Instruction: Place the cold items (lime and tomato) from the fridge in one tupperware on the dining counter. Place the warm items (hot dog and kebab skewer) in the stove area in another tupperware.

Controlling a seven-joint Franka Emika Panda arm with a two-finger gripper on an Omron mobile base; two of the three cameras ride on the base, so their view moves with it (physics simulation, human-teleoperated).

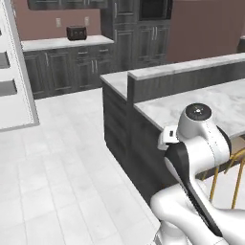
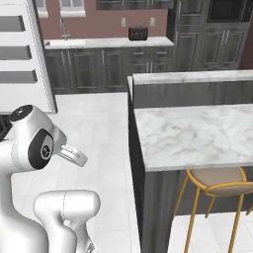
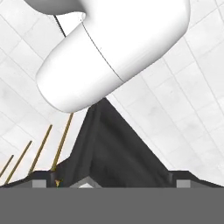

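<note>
The lime, tomato, hot dog, kebab skewer and tupperware are out of view. My gripper (image 3: 111, 184) points down at the tiled floor beside the dark base of the dining counter (image 1: 222, 103). Its two fingertips (image 3: 39, 183) stand far apart with nothing between them, so it is open. The arm is folded up close to the base, just in front of the marble-topped dining counter (image 2: 197, 133). A white fridge door (image 1: 14, 72) with shelf slots stands open at the left (image 2: 29, 59).
A stool with gold legs (image 2: 212, 190) stands at the counter's near side (image 1: 229, 179). Dark cabinets with a toaster (image 1: 76, 32) on top line the back wall. Open tiled floor (image 1: 57, 158) lies between fridge door and counter.
</note>
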